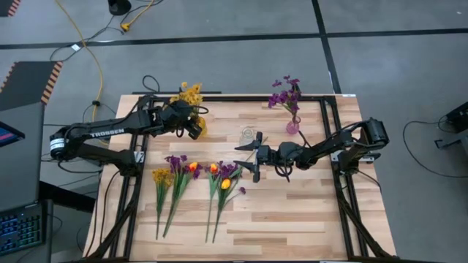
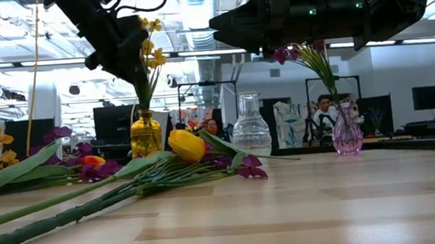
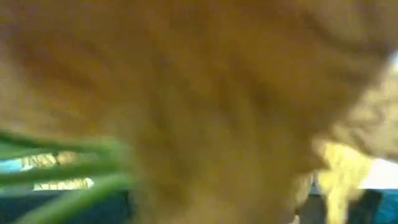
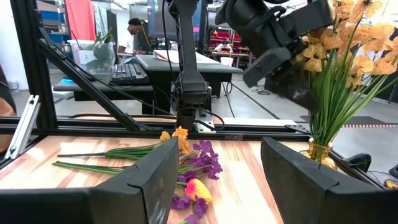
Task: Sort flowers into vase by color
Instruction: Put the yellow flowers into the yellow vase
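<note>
A yellow vase (image 2: pixel 146 134) at the table's far left holds fluffy yellow flowers (image 1: pixel 191 95). My left gripper (image 1: pixel 191 126) hovers right beside those stems, above the vase; its wrist view is filled with yellow blur. A pink vase (image 1: pixel 292 126) at the far right holds purple blooms (image 1: pixel 285 91). A clear vase (image 1: pixel 251 134) stands between them with nothing in it. Two loose bunches (image 1: pixel 175 174) (image 1: pixel 223 177) of yellow, purple and orange-yellow flowers lie flat on the table. My right gripper (image 1: pixel 245 158) is open in mid-air, near the clear vase and above the right bunch.
A black frame (image 1: pixel 333 131) runs around the table's edges. Bare wood lies on the right of the near half of the table (image 1: pixel 292 219). Beyond the far edge are desks, monitors and people in the room (image 2: pixel 323 113).
</note>
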### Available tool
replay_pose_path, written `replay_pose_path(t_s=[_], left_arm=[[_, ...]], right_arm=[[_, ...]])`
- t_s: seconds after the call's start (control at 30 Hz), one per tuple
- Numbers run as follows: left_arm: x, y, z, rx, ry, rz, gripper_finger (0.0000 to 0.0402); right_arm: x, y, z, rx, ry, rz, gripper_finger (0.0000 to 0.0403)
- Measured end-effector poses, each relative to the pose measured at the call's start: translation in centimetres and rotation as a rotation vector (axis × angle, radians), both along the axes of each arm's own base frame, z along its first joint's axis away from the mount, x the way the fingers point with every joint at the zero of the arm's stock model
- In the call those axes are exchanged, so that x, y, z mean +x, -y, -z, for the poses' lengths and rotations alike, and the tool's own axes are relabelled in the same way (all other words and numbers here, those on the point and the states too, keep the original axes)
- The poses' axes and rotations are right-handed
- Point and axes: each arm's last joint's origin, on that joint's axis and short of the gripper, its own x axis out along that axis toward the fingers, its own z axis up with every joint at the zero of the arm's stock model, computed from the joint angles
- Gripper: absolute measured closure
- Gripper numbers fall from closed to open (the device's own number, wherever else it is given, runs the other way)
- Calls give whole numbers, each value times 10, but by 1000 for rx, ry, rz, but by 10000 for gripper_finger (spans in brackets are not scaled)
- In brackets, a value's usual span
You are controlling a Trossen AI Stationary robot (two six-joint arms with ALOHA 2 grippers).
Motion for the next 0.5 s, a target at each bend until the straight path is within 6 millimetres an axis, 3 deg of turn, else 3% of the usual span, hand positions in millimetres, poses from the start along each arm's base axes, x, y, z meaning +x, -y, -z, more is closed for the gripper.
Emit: replay_pose_path(t_s=[0.5], left_arm=[[-2, 1, 3, -19, -43, 18, 258]], right_arm=[[0, 0, 0, 0, 0, 0, 148]])
